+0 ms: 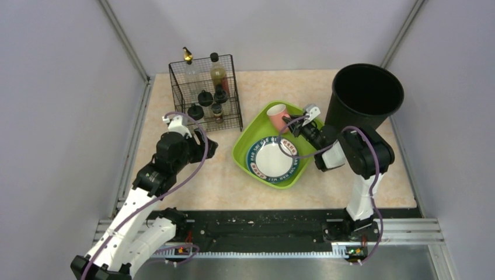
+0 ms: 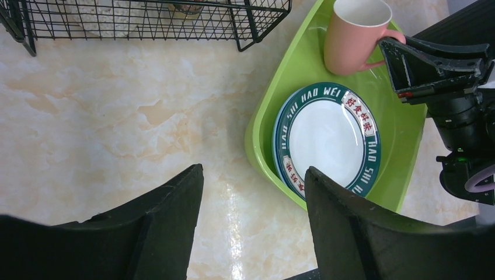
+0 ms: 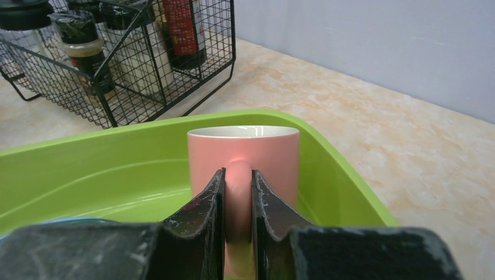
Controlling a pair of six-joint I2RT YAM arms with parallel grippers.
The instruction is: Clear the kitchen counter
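Note:
The beige marbled kitchen counter point(image 1: 362, 181) carries a green tray point(image 1: 244, 153). In the tray lie a white plate with a dark lettered rim point(image 1: 271, 158) and an upright pink mug point(image 1: 277, 116). My right gripper point(image 1: 290, 123) is shut on the mug's handle; the right wrist view shows both fingers point(image 3: 207, 204) pressed against the handle of the mug point(image 3: 242, 149), which stands in the tray point(image 3: 87, 169). My left gripper point(image 1: 211, 146) is open and empty over bare counter point(image 2: 117, 116), just left of the tray point(image 2: 292, 76), the plate point(image 2: 327, 137) and the mug point(image 2: 350, 35).
A black wire rack point(image 1: 204, 93) holding several bottles stands at the back left. A tall black bin point(image 1: 365, 93) stands at the back right, beside the tray. A black rail strip point(image 1: 262, 224) runs along the near edge. Walls close in on both sides.

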